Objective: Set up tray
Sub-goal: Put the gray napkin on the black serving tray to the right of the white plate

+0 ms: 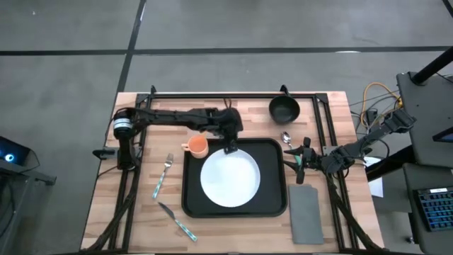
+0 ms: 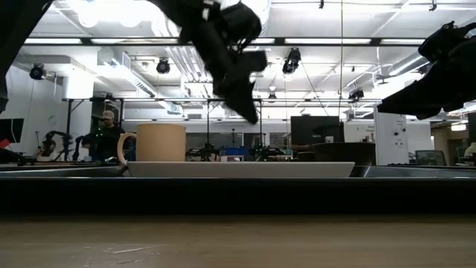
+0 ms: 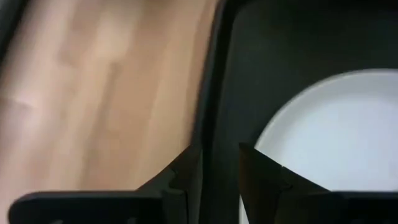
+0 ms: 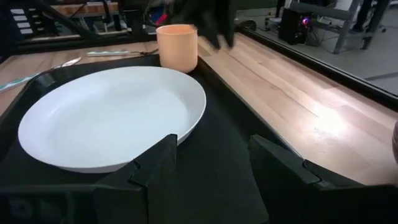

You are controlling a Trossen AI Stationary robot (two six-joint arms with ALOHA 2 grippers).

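Note:
The black tray (image 1: 272,205) lies mid-table with the white plate (image 1: 230,178) resting on its floor. An orange cup (image 1: 197,146) stands at the tray's far left corner. My left gripper (image 1: 230,147) hovers above the tray's far rim (image 3: 211,93). It is open by a narrow gap (image 3: 221,168), and the low view shows it raised clear (image 2: 249,112). My right gripper (image 1: 299,159) is open at the tray's right edge. Its fingers (image 4: 214,162) point across the tray toward the plate (image 4: 112,118) and cup (image 4: 177,46).
A black bowl (image 1: 284,109) sits at the far right, with a spoon (image 1: 287,138) between it and the tray. The grey napkin (image 1: 306,212) lies right of the tray. A fork (image 1: 163,176) and a knife (image 1: 177,221) lie on the wood to the left.

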